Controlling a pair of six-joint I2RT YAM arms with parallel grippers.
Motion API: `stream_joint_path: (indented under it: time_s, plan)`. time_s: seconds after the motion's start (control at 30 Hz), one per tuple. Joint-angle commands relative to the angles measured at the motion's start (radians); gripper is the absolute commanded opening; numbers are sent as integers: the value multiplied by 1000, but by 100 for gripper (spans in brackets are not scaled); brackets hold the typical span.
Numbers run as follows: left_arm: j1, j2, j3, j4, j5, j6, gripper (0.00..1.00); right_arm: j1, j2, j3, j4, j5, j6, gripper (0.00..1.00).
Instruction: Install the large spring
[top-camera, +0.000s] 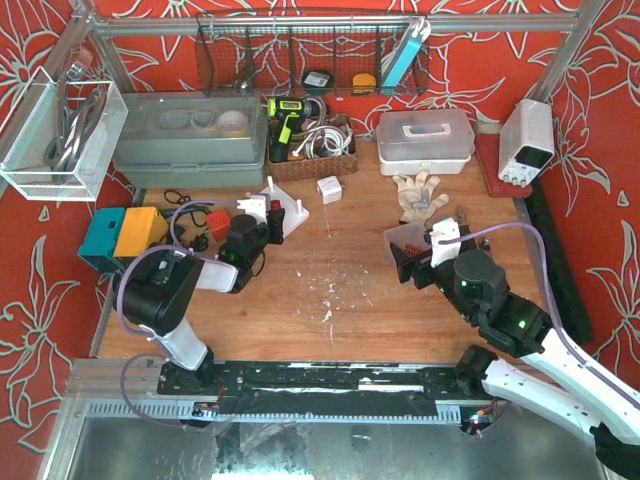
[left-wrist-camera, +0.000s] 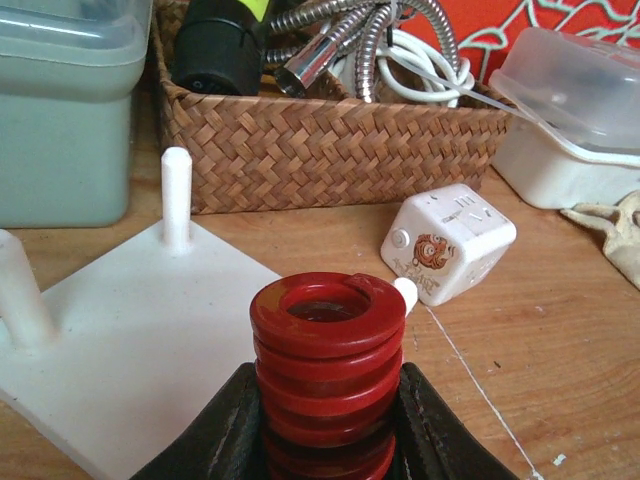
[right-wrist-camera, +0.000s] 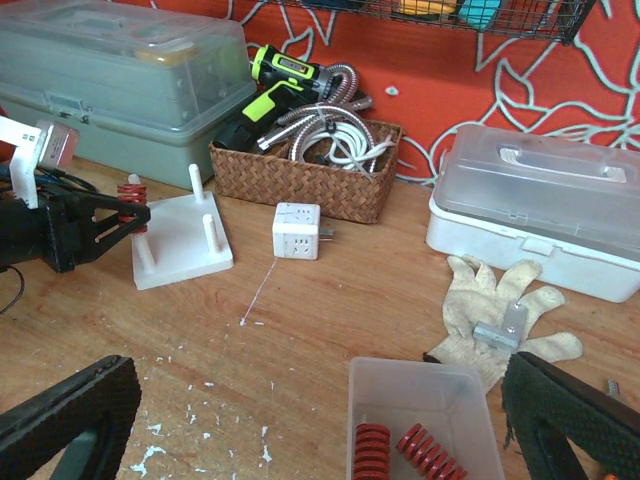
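Note:
My left gripper (left-wrist-camera: 328, 410) is shut on a large red spring (left-wrist-camera: 328, 345), held upright between the black fingers (left-wrist-camera: 228, 432). The spring is over the left part of the white peg base (left-wrist-camera: 140, 330). One peg tip (left-wrist-camera: 405, 292) shows just behind the spring, and I cannot tell whether the spring sits on a peg. The right wrist view shows the spring (right-wrist-camera: 131, 194) over the base (right-wrist-camera: 185, 250) from the side. The top view shows the left gripper (top-camera: 262, 225) at the base (top-camera: 285, 212). My right gripper (right-wrist-camera: 320, 435) is open and empty above a clear bin (right-wrist-camera: 400, 385).
The bin holds two more red springs (right-wrist-camera: 372, 455). A white cube adapter (left-wrist-camera: 448, 243) lies right of the base. A wicker basket (left-wrist-camera: 330, 140) and a grey box (left-wrist-camera: 65, 110) stand behind it. A white glove (right-wrist-camera: 490, 315) and a clear case (right-wrist-camera: 545, 205) are at the right.

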Motion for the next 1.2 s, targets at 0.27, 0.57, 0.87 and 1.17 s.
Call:
stream_joint_path:
  time_s: [0.27,0.57,0.87,1.17]
  plan:
    - [-13,10,68,-140,-83,12,21,-10,-11,-5,7,-14,-5,99]
    - [-35,-24,18,-108,-102,26,33,-19,-11,-10,17,-26,-3,99]
    - [-52,-57,-39,-56,-118,22,47,-25,-3,-11,17,-38,1,99]
    - [-57,-237,-15,-267,-59,-12,55,-32,78,-7,-7,-12,37,99]
